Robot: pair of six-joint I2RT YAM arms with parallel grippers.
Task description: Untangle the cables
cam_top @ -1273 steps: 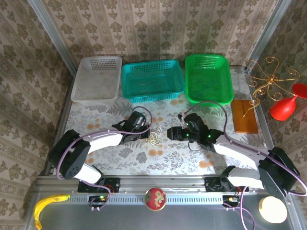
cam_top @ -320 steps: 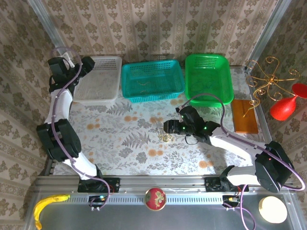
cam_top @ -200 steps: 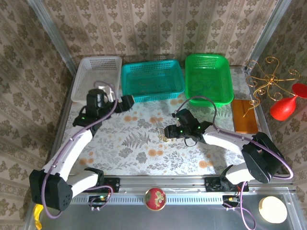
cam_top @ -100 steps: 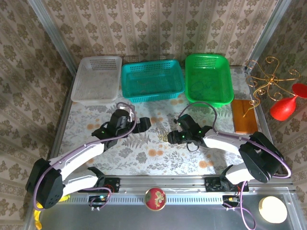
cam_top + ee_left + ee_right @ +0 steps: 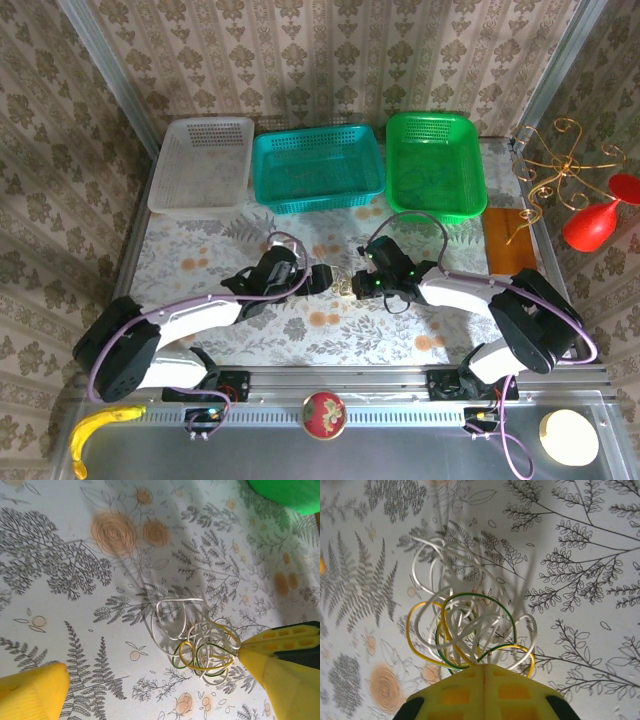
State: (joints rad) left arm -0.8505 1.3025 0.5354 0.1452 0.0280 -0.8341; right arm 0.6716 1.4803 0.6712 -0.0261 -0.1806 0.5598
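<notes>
The cables [image 5: 343, 286] are a small knotted clump of whitish, yellow and green cords on the floral tablecloth, mid-table. My right gripper [image 5: 357, 284] is shut on the clump's right side. In the right wrist view its yellow fingers [image 5: 455, 695] meet at a closed seam, and the cable loops [image 5: 470, 620] fan out from the right gripper [image 5: 484, 669]. My left gripper [image 5: 325, 278] stands open just left of the clump. In the left wrist view its yellow fingertips [image 5: 35, 692] sit wide apart, with the cables [image 5: 200, 640] ahead between them and the right gripper's slotted fingers [image 5: 285, 635] touching the clump.
Three baskets line the back: white [image 5: 195, 205], teal [image 5: 320, 195] and green [image 5: 435, 208]. At the right are a wooden block [image 5: 512, 243], a gold wire stand [image 5: 560, 160] and a red glass [image 5: 595, 222]. A banana [image 5: 95, 428] and a red ball [image 5: 323, 414] lie on the front rail.
My left arm has swung down from the white basket and reached in to the clump's left side. The right gripper has closed on the cables.
</notes>
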